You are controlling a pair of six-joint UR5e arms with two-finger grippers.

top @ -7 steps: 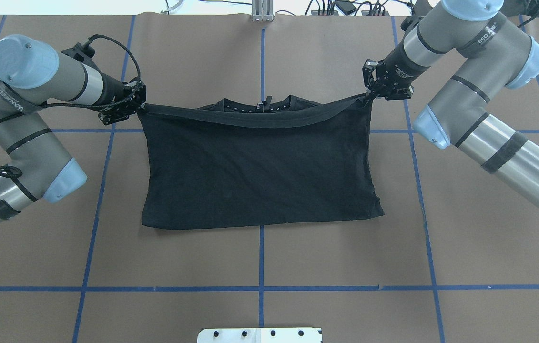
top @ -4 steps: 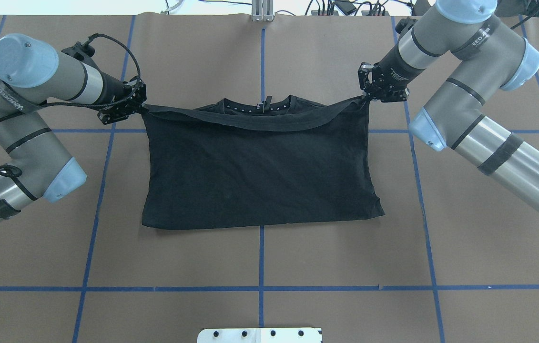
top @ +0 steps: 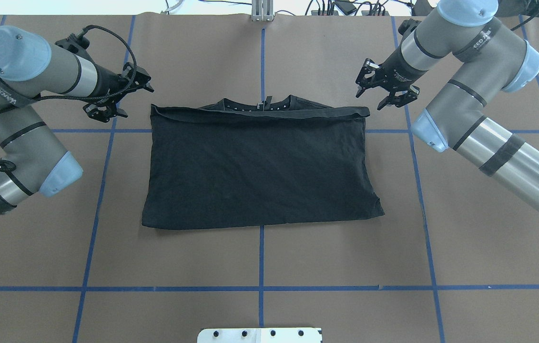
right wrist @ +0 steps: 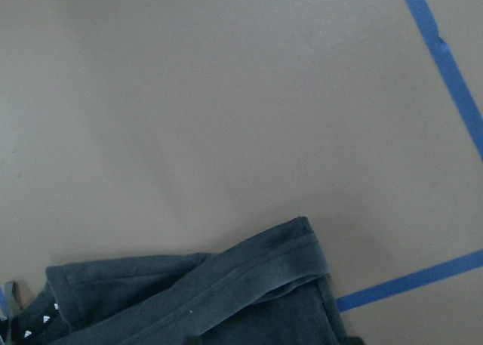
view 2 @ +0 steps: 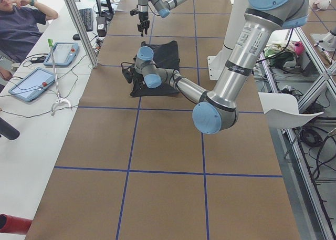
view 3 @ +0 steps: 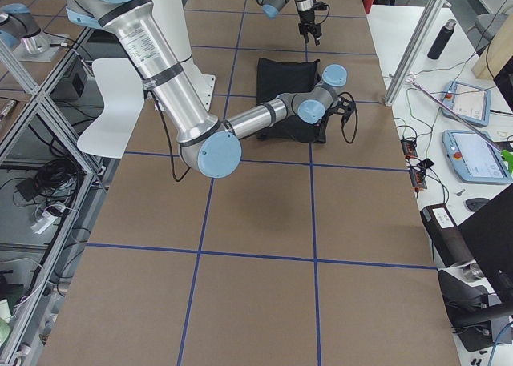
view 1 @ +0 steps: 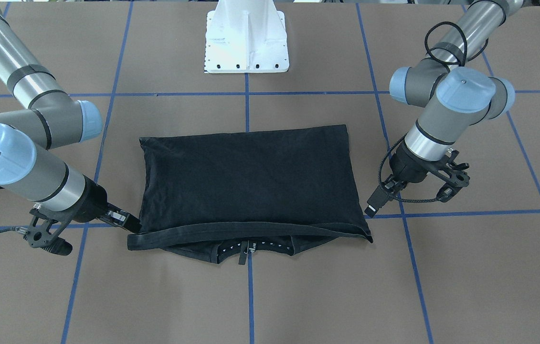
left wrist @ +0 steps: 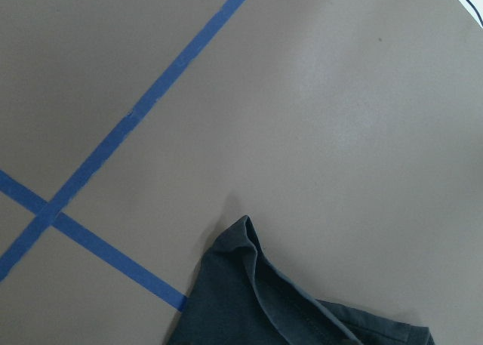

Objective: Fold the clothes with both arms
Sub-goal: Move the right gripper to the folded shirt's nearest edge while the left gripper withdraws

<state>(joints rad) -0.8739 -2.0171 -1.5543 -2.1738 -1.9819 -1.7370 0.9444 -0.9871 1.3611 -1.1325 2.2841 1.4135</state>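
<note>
Black short-sleeved T-shirt (top: 259, 166) lies folded at the middle of the brown paper-covered table (top: 259, 259), long axis left to right. The black left gripper (top: 137, 101) and right gripper (top: 368, 101), fingers spread and empty, hover just outside its far corners.

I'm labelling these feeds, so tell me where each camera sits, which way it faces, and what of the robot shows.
Front-facing: across the table, facing the robot's white base; left arm, right arm, T-shirt show.
Overhead: behind the robot, looking down; left hand and right hand, both open.
Exterior left: table's end; left arm near.
Exterior right: opposite end; right arm near.
Left wrist: down on a T-shirt corner; no hand shows.
Right wrist: another corner; no hand.
Shared: both wrist views catch blue tape.
</note>
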